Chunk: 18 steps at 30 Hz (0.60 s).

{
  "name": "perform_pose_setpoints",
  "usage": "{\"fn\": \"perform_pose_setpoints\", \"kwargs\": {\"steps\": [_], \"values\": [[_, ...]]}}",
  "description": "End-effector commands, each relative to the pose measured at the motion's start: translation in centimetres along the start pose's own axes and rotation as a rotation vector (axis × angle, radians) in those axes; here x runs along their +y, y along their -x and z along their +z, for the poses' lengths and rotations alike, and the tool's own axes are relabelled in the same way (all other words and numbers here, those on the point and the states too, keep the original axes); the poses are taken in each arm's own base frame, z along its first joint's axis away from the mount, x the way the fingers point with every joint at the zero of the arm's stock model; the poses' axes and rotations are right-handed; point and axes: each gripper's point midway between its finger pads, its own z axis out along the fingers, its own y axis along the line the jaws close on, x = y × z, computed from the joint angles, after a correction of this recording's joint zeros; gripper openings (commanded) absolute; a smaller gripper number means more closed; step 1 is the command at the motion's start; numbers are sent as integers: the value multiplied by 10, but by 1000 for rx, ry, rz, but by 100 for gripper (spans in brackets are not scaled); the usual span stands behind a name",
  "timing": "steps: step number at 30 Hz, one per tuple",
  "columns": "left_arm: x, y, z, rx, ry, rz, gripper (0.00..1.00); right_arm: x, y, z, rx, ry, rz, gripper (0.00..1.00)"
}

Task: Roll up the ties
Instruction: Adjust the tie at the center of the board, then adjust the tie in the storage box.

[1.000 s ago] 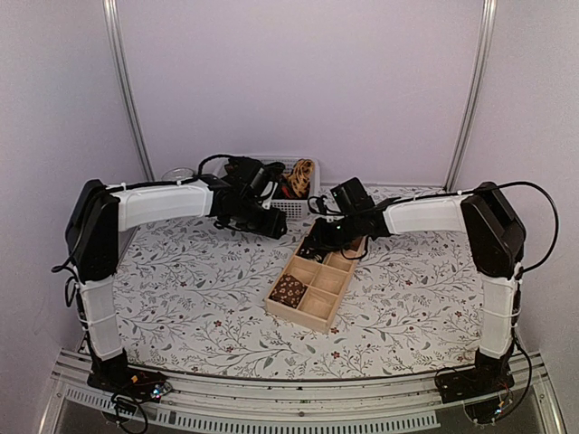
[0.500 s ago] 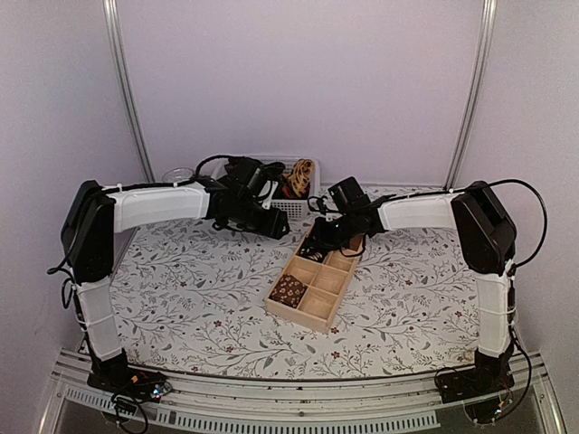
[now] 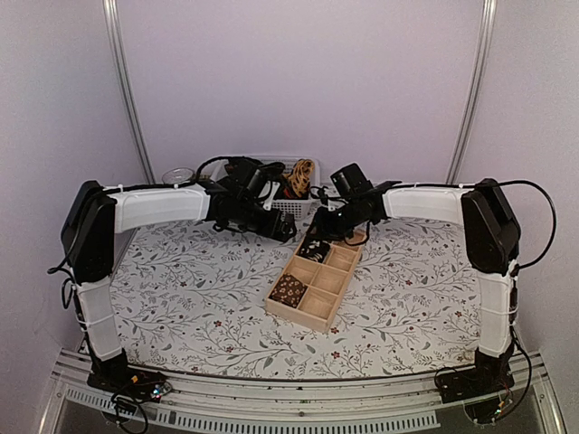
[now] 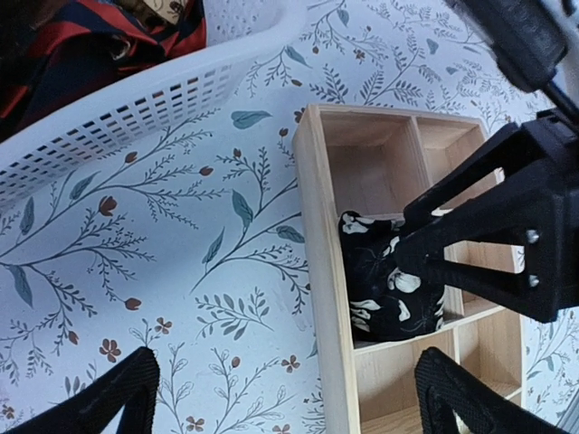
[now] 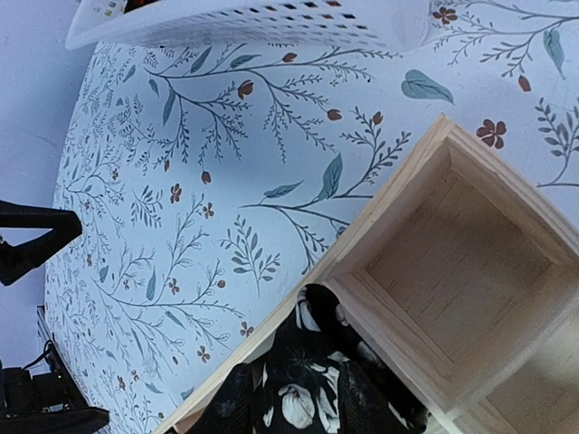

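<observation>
Tie with pale flowers, rolled, in the wooden tray's left column, one cell back from the far end.
The right gripper reaches onto it from beyond the tray, likely seating the roll so it cannot uncoil; its jaws flank the cloth between tight cell walls, but whether they pinch I cannot tell. The left gripper hovers off the tray's left wall, jaws wide and empty, giving room. A brown roll fills the tray's near left cell; a white basket beyond the tray holds more ties.
</observation>
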Motion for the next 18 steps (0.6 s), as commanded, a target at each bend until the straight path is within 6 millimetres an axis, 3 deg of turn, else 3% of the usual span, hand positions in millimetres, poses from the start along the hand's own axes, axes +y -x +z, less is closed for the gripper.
{"fn": "perform_pose_setpoints", "kwargs": {"steps": [1, 7, 10, 18], "values": [[-10, 19, -2, -41, -48, 34, 100, 45, 42, -106, -157, 22, -97, 33], [-17, 8, 31, 18, -104, 68, 100, -5, -8, -88, -62, -104, -81, 31], [-21, 3, 49, 36, -146, 66, 100, -19, -27, -76, -28, -117, -59, 27], [-22, -6, 81, 73, -181, 44, 87, -48, -48, -55, 14, -188, -32, 11]]}}
